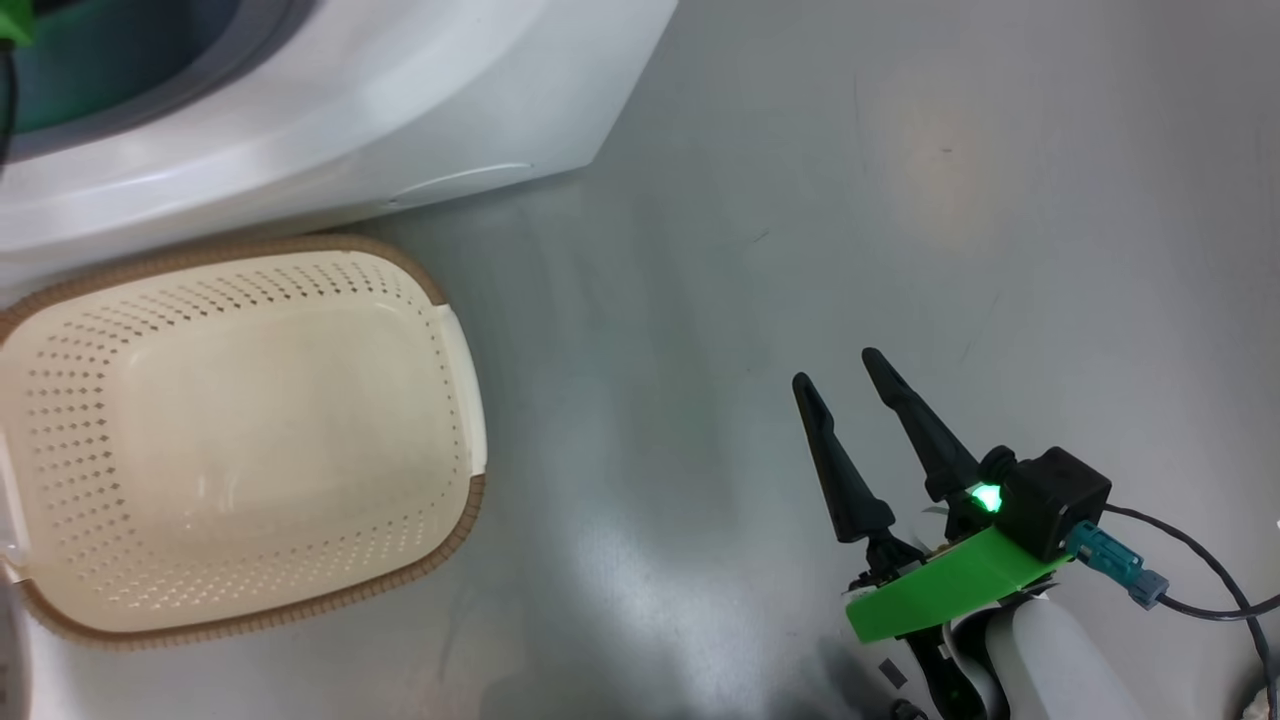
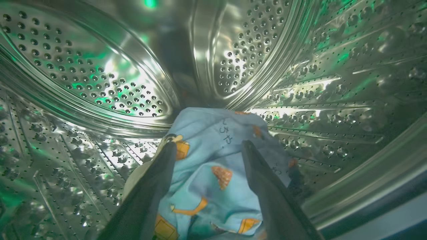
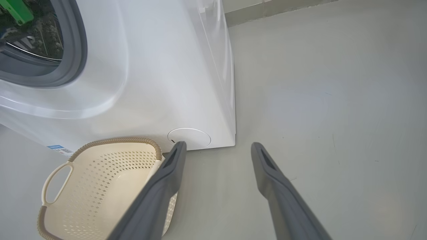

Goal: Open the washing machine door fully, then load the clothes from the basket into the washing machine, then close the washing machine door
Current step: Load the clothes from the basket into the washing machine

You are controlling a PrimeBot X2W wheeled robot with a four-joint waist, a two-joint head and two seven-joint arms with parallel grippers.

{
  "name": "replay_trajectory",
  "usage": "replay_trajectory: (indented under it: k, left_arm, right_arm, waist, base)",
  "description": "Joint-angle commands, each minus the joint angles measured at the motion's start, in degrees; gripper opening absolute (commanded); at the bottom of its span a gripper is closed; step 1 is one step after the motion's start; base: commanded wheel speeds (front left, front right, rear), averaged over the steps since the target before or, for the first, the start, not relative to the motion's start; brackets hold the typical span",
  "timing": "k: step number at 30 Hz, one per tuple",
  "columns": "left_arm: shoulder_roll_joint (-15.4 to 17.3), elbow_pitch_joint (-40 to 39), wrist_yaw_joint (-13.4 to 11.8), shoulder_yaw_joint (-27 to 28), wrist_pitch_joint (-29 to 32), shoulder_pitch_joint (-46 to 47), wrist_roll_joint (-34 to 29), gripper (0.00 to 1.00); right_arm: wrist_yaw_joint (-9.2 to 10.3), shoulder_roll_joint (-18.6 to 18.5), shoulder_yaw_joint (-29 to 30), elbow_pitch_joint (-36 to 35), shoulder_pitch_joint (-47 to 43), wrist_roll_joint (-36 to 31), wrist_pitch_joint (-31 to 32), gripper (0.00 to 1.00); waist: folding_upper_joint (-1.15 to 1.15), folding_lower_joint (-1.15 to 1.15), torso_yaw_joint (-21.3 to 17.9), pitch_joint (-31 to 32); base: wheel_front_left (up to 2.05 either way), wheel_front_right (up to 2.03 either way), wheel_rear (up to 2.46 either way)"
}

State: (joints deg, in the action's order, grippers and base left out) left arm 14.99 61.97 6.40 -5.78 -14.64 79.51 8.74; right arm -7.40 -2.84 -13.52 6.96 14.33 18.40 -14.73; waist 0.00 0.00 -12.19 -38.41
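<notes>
My left gripper [image 2: 209, 143] is inside the washing machine's steel perforated drum [image 2: 100, 83], open. A blue garment [image 2: 213, 173] with orange-brown figures lies on the drum floor between and under its fingers. A cream cloth edge [image 2: 133, 180] shows beside the left finger. The cream basket [image 1: 470, 520] sits on the floor against the white washing machine [image 1: 400, 110] with nothing in it. My right gripper [image 1: 835, 366] hangs open over bare floor, right of the basket [image 3: 116, 140] and in front of the machine's corner [image 3: 160, 66]. The washing machine door is out of view.
Smooth grey floor [image 1: 900, 200] stretches to the right of the machine. The grey rubber seal [image 3: 75, 50] rings the drum mouth, and my left arm's green wrist piece [image 3: 16, 11] sits in it. A dark cable [image 1: 1200, 590] trails from my right wrist.
</notes>
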Motion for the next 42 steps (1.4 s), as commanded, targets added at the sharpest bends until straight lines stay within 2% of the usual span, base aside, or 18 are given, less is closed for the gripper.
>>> replay_trajectory:
  k: [1, 18, 31, 42]
  left_arm:
    - [2.12, -2.16, -0.18, 0.30, -0.33, -1.20, 0.57, 1.00]
    - [-0.35, -8.21, -0.63, 1.15, -0.35, -10.62, 2.04, 1.00]
    - [-2.37, -12.71, -0.77, 1.55, -0.36, -18.87, 2.55, 1.00]
    - [-3.73, -20.53, -1.36, 1.74, -0.36, -28.30, 2.05, 1.00]
  right_arm:
    - [-0.09, -0.04, -0.94, -0.80, -0.05, 0.85, -0.27, 1.00]
    - [-0.09, -0.04, 0.91, 0.81, 0.34, -0.02, -0.27, 1.00]
    - [-0.09, -0.04, 2.08, 3.06, -0.07, -1.59, -0.27, 1.00]
    - [-0.09, -0.04, 3.47, 4.15, -2.58, -2.47, -0.27, 1.00]
  waist:
    - [0.00, 0.00, 0.38, 0.41]
    - [0.00, 0.00, 2.89, 6.40]
    - [0.00, 0.00, 5.95, 13.93]
    - [0.00, 0.00, 8.25, 20.19]
  base:
    - [0.00, 0.00, 0.00]
    - [0.00, 0.00, 0.00]
    - [0.00, 0.00, 0.00]
    - [0.00, 0.00, 0.00]
